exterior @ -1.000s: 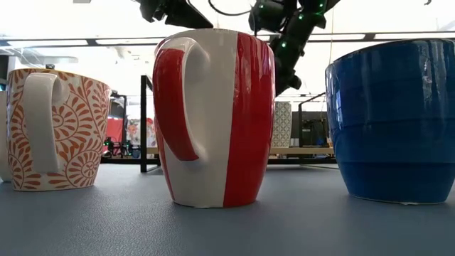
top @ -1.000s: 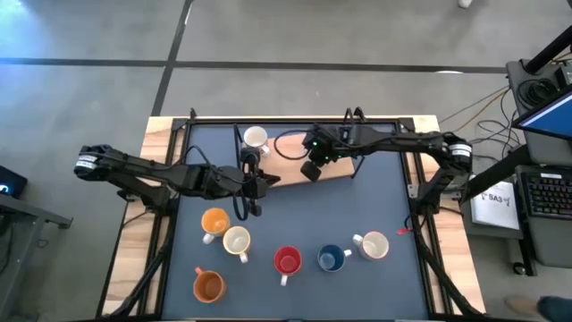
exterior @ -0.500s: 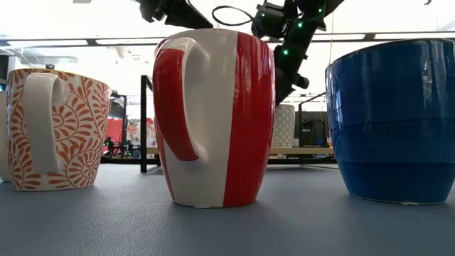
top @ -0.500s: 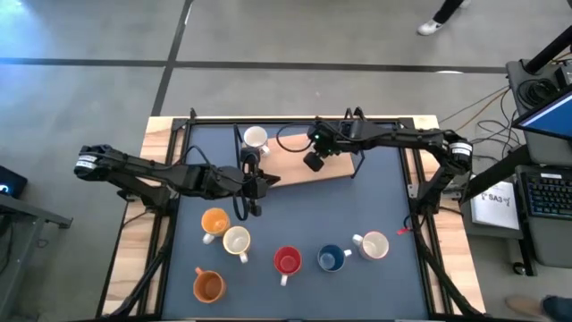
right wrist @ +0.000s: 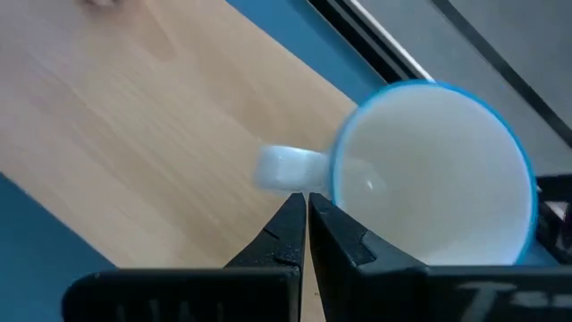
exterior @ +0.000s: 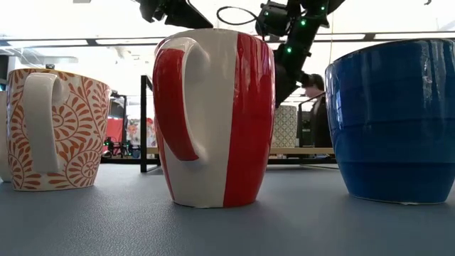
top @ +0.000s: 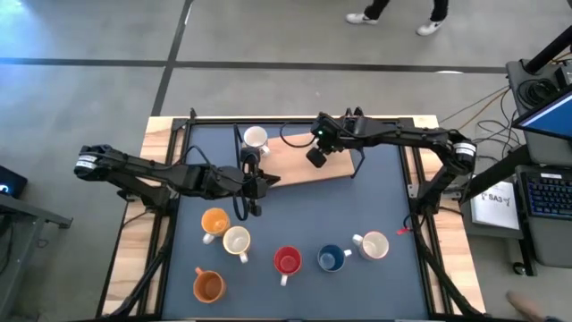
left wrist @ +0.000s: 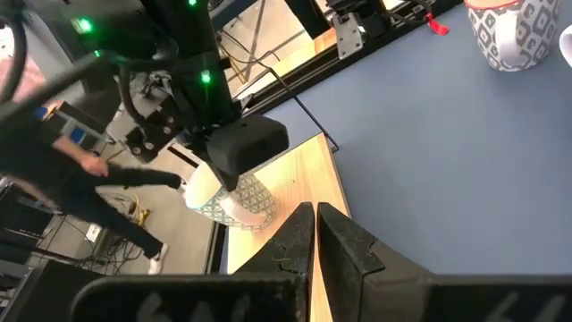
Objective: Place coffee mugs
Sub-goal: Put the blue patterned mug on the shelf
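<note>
Right gripper [top: 315, 158], jaws pressed together and empty, has drifted farther along wooden board [top: 335, 170] toward white mug [top: 256, 138] (handle just ahead in wrist view). Left gripper [top: 262, 182] shut, parked at board's near corner. Six mugs wait in front, red mug [top: 287, 261] among them.

Legible text is found in the high view. Dark marks are seen on a white sheet [top: 497, 204] beside the table at the right of the high view, and they read "SA3". The mugs are printed with patterns only, not with words.
</note>
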